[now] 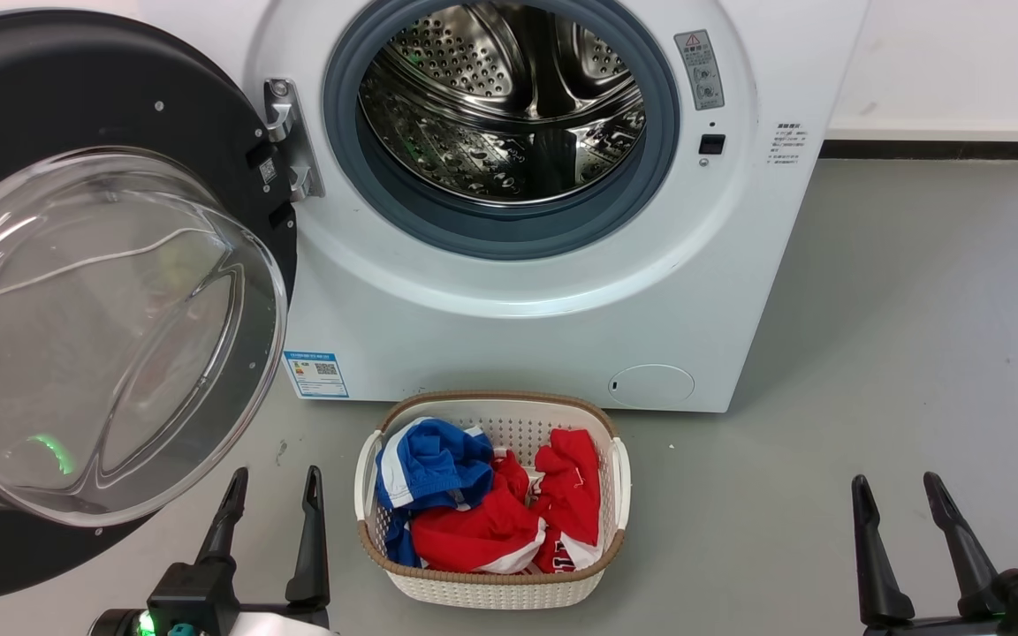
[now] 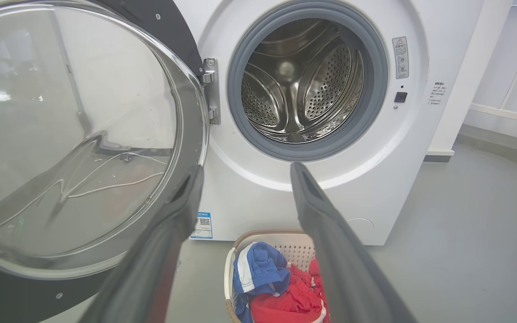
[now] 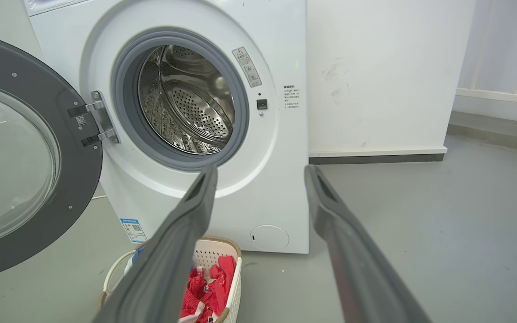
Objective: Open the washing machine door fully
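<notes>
Grey floor (image 1: 915,371), smooth and matt, head view. White washing machine (image 1: 509,344) stands on it at 12 o'clock. Cream laundry basket (image 1: 491,590) with a brown rim rests on the floor at 6 o'clock of the machine, near it but apart. Small dark scuff (image 1: 281,452) on the floor at 9 o'clock of the basket

Washing machine door (image 1: 107,340) was cut by left edge; warning label (image 1: 699,69) print unreadably small; basket (image 2: 292,248) cropped below in the wrist views only.
</notes>
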You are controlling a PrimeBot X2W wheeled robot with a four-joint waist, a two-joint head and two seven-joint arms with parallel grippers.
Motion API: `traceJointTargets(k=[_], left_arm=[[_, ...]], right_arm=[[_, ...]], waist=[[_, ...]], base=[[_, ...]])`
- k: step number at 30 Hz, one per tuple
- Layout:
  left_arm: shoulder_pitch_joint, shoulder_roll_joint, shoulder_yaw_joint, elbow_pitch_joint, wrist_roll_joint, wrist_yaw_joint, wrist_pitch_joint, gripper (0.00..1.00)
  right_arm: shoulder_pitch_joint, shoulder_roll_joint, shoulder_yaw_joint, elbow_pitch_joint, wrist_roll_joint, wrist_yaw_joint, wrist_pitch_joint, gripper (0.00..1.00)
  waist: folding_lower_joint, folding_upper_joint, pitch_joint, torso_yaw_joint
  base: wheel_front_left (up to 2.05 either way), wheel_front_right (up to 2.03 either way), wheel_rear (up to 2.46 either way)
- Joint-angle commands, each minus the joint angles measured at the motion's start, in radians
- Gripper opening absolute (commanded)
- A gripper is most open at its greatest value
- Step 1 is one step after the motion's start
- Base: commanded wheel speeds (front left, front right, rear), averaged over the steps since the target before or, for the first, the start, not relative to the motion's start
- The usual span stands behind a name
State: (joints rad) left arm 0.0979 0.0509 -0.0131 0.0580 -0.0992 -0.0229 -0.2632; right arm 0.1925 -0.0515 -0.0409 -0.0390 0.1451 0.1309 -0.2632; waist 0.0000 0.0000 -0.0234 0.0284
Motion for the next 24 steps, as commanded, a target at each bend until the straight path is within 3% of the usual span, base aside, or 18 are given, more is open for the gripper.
traceJointTargets(k=[1,7,8,13,24], left_arm=[[-0.002,-0.001,0.001,0.0,0.006,0.003,-0.002,1.0],[0.002,-0.001,-0.001,0.007,0.007,0.011,-0.002,1.0],[0.0,0.0,-0.003,0.011,0.0,0.01,0.0,0.0],[0.015,0.0,-0.008,0.06,-0.006,0.009,0.005,0.0],[-0.021,0.0,0.013,0.081,-0.23,-0.009,0.062,0.0]], right_arm=[[0.004,0.003,-0.002,0.001,0.004,0.0,-0.002,1.0],[0.006,0.003,0.0,-0.001,0.004,0.0,-0.002,1.0],[0.0,0.0,0.0,0.003,0.003,0.0,0.0,0.0],[0.003,0.0,0.003,0.05,0.008,0.0,0.005,0.0],[-0.042,-0.014,0.01,0.081,0.241,0.0,0.046,0.0]], waist=[[0.0,0.0,-0.001,0.0],[0.0,0.0,-0.004,-0.003],[0.0,0.0,-0.004,-0.003],[0.0,0.0,-0.005,-0.004],[0.0,0.0,-0.002,-0.006]], base=[[0.0,0.0,0.0],[0.0,0.0,0.0],[0.0,0.0,0.0],[0.0,0.0,0.0],[0.0,0.0,0.0]])
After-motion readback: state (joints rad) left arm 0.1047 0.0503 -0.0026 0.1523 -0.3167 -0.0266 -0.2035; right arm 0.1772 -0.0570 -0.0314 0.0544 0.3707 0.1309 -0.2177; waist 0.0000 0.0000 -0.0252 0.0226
